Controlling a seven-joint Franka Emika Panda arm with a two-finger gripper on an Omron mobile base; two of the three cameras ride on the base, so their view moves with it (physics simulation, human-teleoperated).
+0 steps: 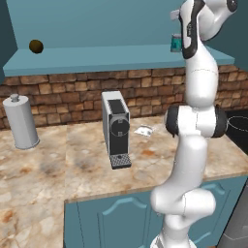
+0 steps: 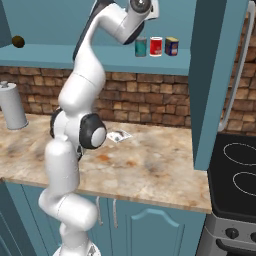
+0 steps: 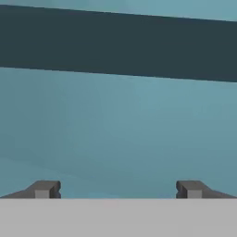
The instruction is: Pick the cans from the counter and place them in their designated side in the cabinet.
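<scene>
- My claw (image 3: 118, 190) is wide open, nothing btwn the tips (image 3: 44, 189); hand view gives teal cabinet (image 3: 115, 134) surface w/ a dark band above.
- In right base view my hand sits up at the top edge, above the teal and red cans.
- Teal can (image 2: 140, 47) is nearest my claw, upright on the shelf (image 2: 60, 56); also seen in left base view, partly behind my arm (image 1: 175, 43).
- Red can (image 2: 156, 46) stands just right of the teal one, upright, close but I can't tell if touching.
- Blue can (image 2: 171, 46) w/ orange label is next right again, farthest from the claw of the three.
- Dark round thing (image 2: 18, 41) sits on the shelf well off to the claw's left.
- Below the claw: desk (image 2: 150, 170) w/ coffee machine (image 1: 116, 127), small white packet (image 1: 144, 130) beside it, grey canister (image 1: 20, 121) far left.
- Stove (image 2: 237, 175) low and right of the claw.
</scene>
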